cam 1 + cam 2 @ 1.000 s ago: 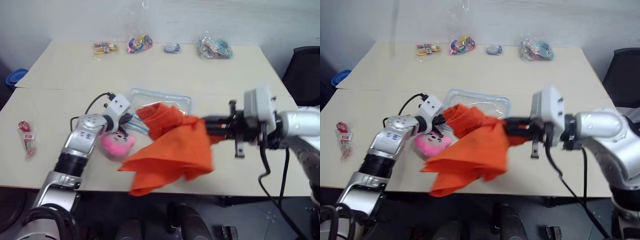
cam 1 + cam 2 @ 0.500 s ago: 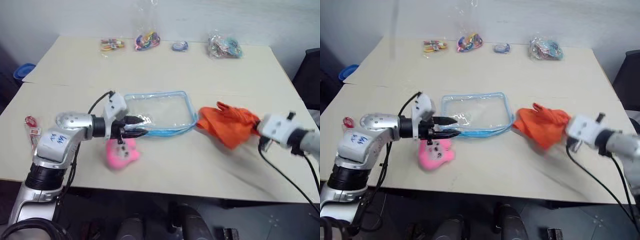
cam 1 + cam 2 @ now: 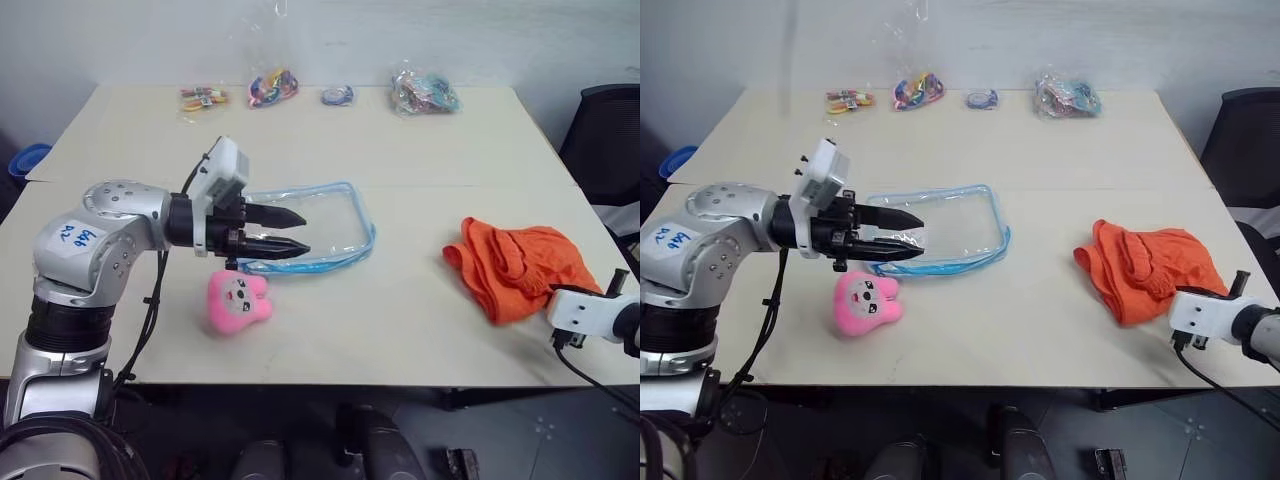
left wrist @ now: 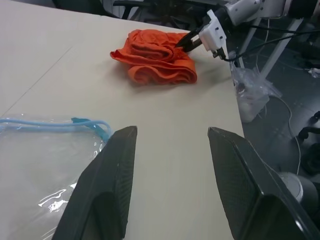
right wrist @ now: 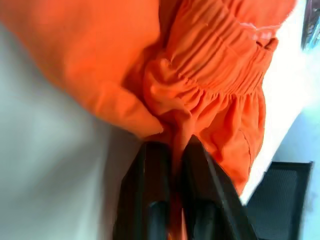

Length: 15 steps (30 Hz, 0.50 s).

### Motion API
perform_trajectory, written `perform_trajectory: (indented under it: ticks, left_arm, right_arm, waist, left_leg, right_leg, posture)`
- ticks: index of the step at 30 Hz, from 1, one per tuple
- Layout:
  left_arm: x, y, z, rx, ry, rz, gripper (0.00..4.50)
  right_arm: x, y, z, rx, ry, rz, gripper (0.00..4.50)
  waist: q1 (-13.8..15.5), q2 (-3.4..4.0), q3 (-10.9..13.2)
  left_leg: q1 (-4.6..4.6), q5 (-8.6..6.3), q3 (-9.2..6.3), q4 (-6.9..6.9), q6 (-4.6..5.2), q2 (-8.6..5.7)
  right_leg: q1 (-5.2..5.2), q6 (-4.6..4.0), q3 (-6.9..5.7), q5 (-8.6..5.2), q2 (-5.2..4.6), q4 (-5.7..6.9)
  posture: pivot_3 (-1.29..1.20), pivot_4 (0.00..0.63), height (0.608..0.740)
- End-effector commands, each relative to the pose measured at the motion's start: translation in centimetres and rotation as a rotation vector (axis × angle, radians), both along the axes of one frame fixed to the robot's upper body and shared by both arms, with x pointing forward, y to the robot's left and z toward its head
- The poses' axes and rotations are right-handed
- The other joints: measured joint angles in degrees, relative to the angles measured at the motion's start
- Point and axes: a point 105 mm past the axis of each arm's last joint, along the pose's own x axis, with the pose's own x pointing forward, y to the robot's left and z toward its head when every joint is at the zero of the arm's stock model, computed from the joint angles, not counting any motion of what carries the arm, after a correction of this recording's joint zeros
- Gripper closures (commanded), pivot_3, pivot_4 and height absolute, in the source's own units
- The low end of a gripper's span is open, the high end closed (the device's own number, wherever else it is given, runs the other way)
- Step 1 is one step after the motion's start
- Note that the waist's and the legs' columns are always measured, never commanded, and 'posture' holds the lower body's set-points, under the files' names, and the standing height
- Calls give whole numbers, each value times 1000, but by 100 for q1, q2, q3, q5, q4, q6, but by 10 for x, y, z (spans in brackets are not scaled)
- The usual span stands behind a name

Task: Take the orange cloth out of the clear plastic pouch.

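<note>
The orange cloth point(image 3: 515, 268) lies bunched on the table at the right, fully outside the clear plastic pouch point(image 3: 335, 215). The pouch lies flat at the middle, blue-edged and empty, with its pink plush toy point(image 3: 238, 300) beside its near left corner. My left gripper point(image 3: 303, 232) hovers over the pouch's left part, pointing right, open and holding nothing. My right gripper point(image 5: 172, 150) sits at the cloth's near right edge with a fold of the cloth pinched between its close-set fingers; the left wrist view shows the right gripper point(image 4: 187, 42) at the cloth point(image 4: 155, 62).
Several small bags of colourful trinkets point(image 3: 275, 88) line the table's far edge. A black chair point(image 3: 610, 140) stands off the right side. A blue object point(image 3: 25, 160) sits beyond the left edge. The cloth lies near the table's front right corner.
The right gripper pulled the cloth out of the pouch, carried it right and lowered it onto the table. The left gripper let go of the pouch, opened and rose; the pouch now lies flat.
</note>
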Motion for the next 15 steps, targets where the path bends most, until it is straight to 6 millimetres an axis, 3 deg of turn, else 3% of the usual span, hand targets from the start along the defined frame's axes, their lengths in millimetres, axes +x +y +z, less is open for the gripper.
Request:
perform_trajectory:
  ticks: [1,6,9,12,15]
  left_arm:
    - [-8,0,5,12,-46,-68,2070]
    - [-3,4,12,12,-81,-93,2070]
    - [-1,5,14,24,-99,-123,2070]
    - [2,6,15,29,-105,-134,2070]
    - [4,5,16,25,-107,-153,2070]
  right_arm:
    - [-5,0,28,151,-25,-39,2752]
    - [-43,-20,55,498,76,-210,939]
    - [-79,-39,75,828,154,-372,21]
    - [-105,-57,85,959,163,-494,21]
    - [-130,-60,86,1009,205,-543,21]
  waist:
    - [1,0,0]
    - [36,3,1]
    - [57,3,1]
    - [44,2,1]
    - [33,1,2]
  left_leg:
    - [2,0,2,0,0,0]
    - [3,-4,3,0,5,-1]
    - [1,-10,3,0,16,-2]
    - [0,-15,3,0,24,1]
    - [0,-20,7,-1,32,-1]
  right_leg:
    - [0,0,3,0,0,1]
    - [2,1,6,0,3,-2]
    - [3,9,9,0,3,-9]
    - [6,11,8,1,5,-15]
    - [4,15,11,0,5,-17]
  posture:
    - [0,150,740]
    - [0,150,740]
    - [0,150,740]
    - [0,150,740]
    - [0,150,740]
